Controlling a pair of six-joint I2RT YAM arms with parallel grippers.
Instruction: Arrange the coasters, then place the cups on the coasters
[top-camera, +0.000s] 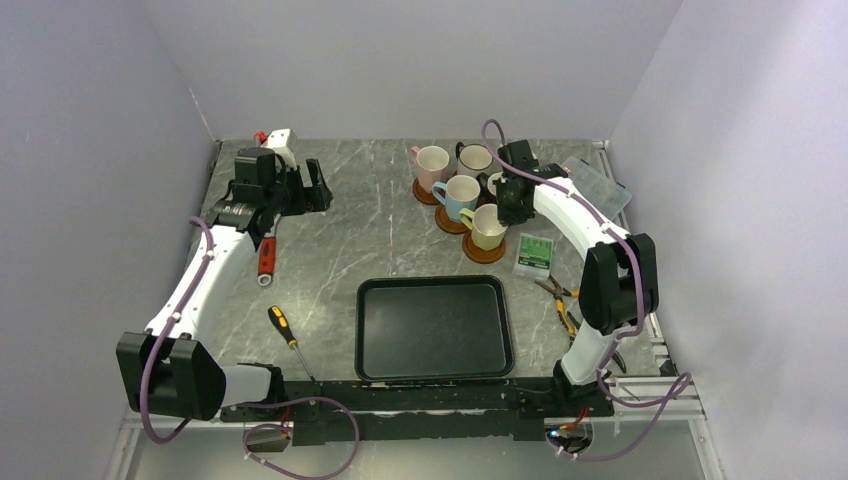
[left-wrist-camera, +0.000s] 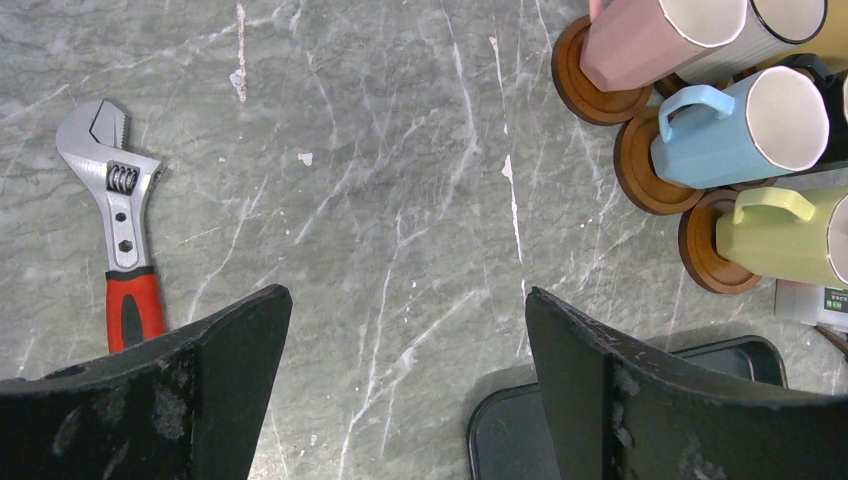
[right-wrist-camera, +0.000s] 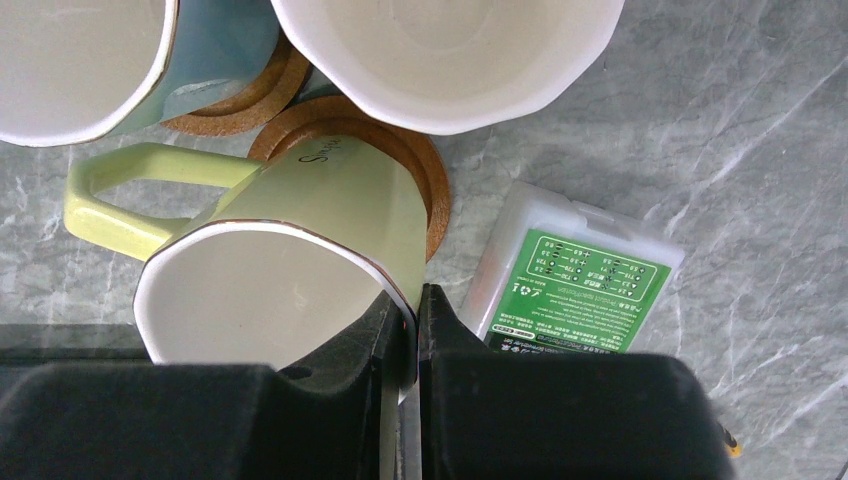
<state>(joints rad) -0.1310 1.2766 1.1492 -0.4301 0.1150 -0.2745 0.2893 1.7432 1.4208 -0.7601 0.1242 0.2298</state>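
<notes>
Right wrist view: right gripper (right-wrist-camera: 404, 305) clamped on yellow-green cup (right-wrist-camera: 330, 195) rim, hidden overhead. Left wrist view: left gripper (left-wrist-camera: 405, 310) jaws apart, wrench (left-wrist-camera: 118, 215) at nine o'clock.

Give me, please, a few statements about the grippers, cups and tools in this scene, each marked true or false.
1. The left gripper is open and holds nothing. True.
2. The right gripper hangs open over bare table. False: it is shut on the rim of the yellow-green cup, one finger inside and one outside.
3. A cup stands in the black tray. False: no cup is in it.
4. A red-handled wrench lies flat on the table. True.
5. The pink cup sits on a coaster. True.
</notes>
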